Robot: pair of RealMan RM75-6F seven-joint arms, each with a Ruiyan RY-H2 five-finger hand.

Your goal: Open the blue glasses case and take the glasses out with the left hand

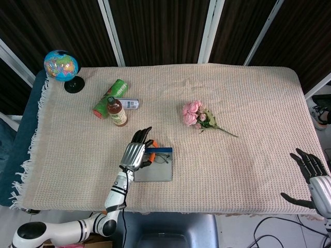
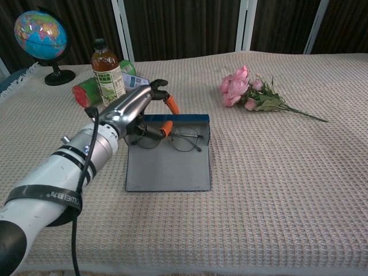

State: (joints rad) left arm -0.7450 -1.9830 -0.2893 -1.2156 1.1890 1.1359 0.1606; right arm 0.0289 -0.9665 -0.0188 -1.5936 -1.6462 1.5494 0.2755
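- Left hand point(image 2: 135, 106) open by the glasses point(image 2: 172, 138) on the open blue glasses case point(image 2: 168, 167).
- Right hand point(image 1: 313, 173) spread, holding nothing.
- Bottle point(image 2: 109, 77) label unreadable.

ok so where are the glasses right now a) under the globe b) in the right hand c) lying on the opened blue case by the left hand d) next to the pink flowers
c, the glasses lie on the grey inside of the opened blue case, with the left hand at their left end; it is not gripping them. The right hand sits far off at the table's edge holding nothing.
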